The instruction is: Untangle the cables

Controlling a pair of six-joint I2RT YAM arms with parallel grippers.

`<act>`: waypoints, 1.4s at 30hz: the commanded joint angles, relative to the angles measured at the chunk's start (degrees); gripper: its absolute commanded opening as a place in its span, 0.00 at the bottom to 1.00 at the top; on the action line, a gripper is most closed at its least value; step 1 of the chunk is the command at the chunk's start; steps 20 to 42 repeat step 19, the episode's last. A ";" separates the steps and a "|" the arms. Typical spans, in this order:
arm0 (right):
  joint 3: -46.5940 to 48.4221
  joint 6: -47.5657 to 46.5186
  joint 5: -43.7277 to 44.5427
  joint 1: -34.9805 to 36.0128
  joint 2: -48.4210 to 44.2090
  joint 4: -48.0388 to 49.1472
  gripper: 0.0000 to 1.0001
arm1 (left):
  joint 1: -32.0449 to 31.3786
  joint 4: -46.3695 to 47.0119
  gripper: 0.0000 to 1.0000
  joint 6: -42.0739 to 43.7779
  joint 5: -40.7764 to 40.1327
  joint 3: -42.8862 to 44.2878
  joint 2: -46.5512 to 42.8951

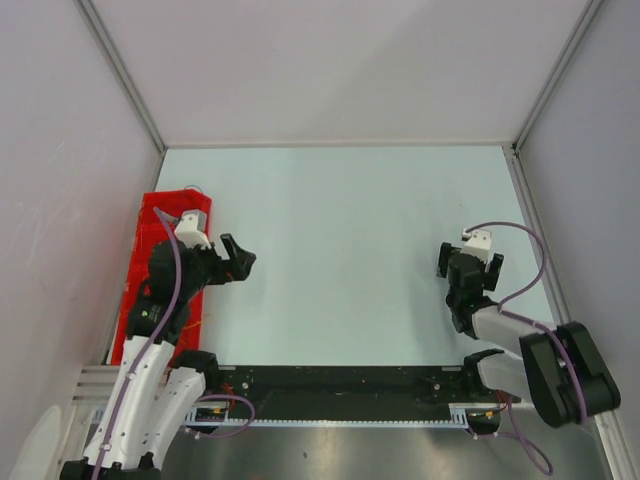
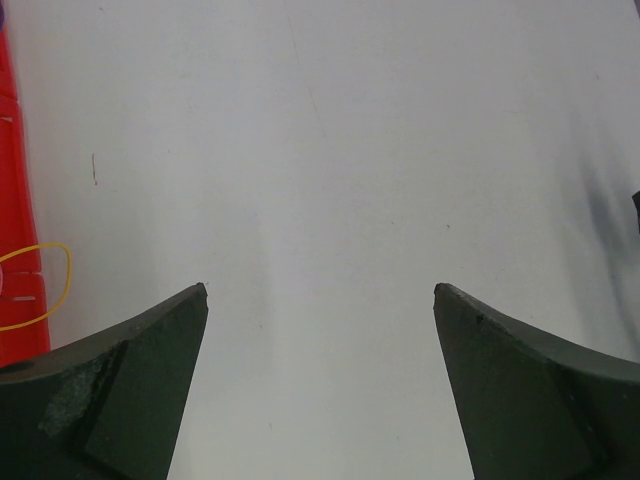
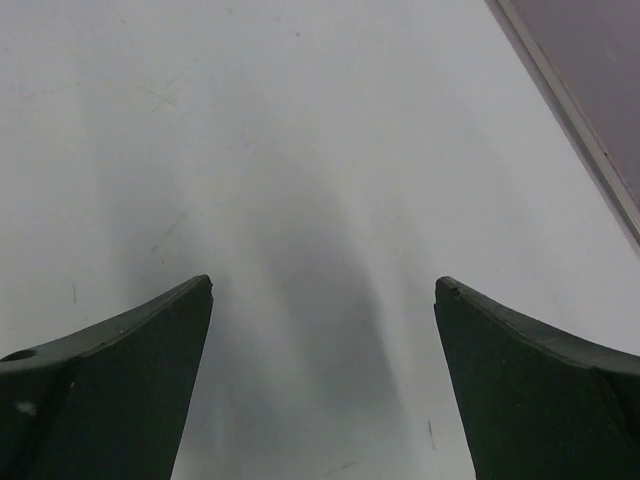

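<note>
The cables lie on a red tray (image 1: 140, 262) at the table's left edge, mostly hidden under my left arm. In the top view only thin orange strands (image 1: 204, 318) show at the tray's right edge. In the left wrist view one orange loop (image 2: 69, 272) curls over the edge of the red tray (image 2: 12, 200). My left gripper (image 1: 238, 258) is open and empty, just right of the tray over the bare table; its jaws (image 2: 320, 290) stand wide apart. My right gripper (image 1: 469, 258) is open and empty at the right side, its jaws (image 3: 323, 282) wide apart above the table.
The pale table (image 1: 340, 250) is enclosed by walls at the back and both sides. The right wall's base rail (image 3: 570, 110) runs close to my right gripper. A black rail (image 1: 340, 380) crosses the near edge between the arm bases.
</note>
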 commanded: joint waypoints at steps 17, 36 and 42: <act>2.18 -3.36 -23.56 -12.61 20.05 35.07 0.95 | -0.27 4.95 1.00 3.71 4.57 -1.56 -7.85; 2.10 -3.17 -23.15 -12.71 21.01 37.81 1.00 | -0.27 4.43 1.00 3.71 3.00 -1.13 -8.20; 2.10 -3.17 -23.15 -12.71 21.01 37.81 1.00 | -0.27 4.43 1.00 3.71 3.00 -1.13 -8.20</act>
